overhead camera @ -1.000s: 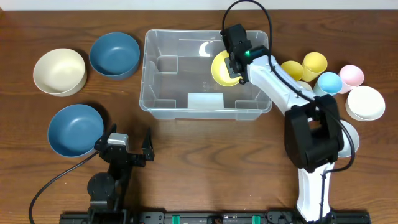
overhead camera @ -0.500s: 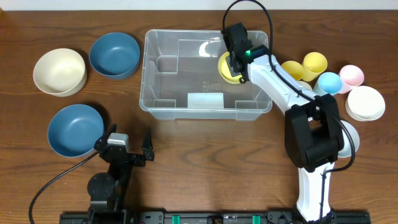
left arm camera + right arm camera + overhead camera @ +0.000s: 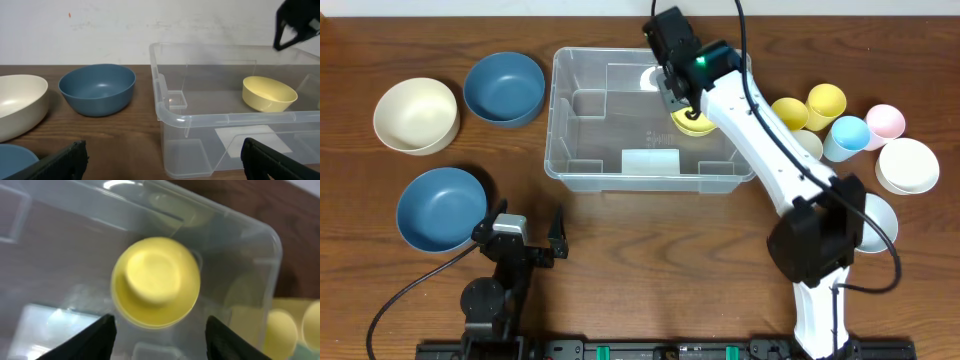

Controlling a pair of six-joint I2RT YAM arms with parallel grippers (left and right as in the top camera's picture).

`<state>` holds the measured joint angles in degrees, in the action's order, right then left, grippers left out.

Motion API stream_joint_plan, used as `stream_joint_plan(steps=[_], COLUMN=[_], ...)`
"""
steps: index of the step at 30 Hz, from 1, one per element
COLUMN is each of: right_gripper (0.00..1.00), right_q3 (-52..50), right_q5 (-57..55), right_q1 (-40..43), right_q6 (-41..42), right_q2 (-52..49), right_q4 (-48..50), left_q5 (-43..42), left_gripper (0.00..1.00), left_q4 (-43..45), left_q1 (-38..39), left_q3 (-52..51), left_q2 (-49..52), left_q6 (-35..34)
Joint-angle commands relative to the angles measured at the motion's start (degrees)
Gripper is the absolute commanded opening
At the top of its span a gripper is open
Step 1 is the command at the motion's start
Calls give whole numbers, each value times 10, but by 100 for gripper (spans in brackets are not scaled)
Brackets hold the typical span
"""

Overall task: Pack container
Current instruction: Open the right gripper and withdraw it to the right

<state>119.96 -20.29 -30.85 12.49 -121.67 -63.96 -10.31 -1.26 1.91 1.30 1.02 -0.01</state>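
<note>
The container sits on the worktop at the middle of the far half, long side running left to right, open top upward. Its clear walls show moulded steps inside and a pale rectangular patch at the near side of the floor. From the left wrist camera its rounded rim fills the right half of the view.

One yellow bowl stands upright on the container floor, toward the far right corner (the left wrist view shows it plainly, mouth up). Seen from the right wrist, the bowl lies directly below the camera, with the container's corner rim behind it.

The right gripper hangs over the container above that bowl. Its jaws are spread wide and hold nothing; the bowl sits between and beyond the two dark fingers, not touching them.

The left gripper is held well above the near left of the worktop, well apart from the container, jaws wide and empty, with both fingers at the bottom of its own view.

To the left of the container are a blue bowl, a cream bowl beside it, and a second blue bowl nearer the front. To the right stand two yellow cups, a light blue cup, a pink cup and a white bowl.
</note>
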Motion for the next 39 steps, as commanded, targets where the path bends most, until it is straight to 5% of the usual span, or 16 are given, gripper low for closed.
stream_joint_plan(steps=[1,5,15,29,39], right_gripper=[64,73,75,72,70], right_q3=[42,47,45,-215,-429], right_q5=[13,12,8,69,109], right_q1=[3,29,202,428,483], right_q6=[98,152,282,283,275], right_q2=[54,113,221,284,294], right_q4=[-47,-125,-334,-268,-137], left_q5=[-6,-6,-6,-6,-6], left_gripper=[98,98,98,98,98], left_q4=[-19,-19,-19,-19,-19], left_q1=[-3,-3,-3,-3,-3], left_q3=[-11,-11,-11,-11,-11], left_q2=[1,1,1,1,1], left_q6=[3,3,3,3,3])
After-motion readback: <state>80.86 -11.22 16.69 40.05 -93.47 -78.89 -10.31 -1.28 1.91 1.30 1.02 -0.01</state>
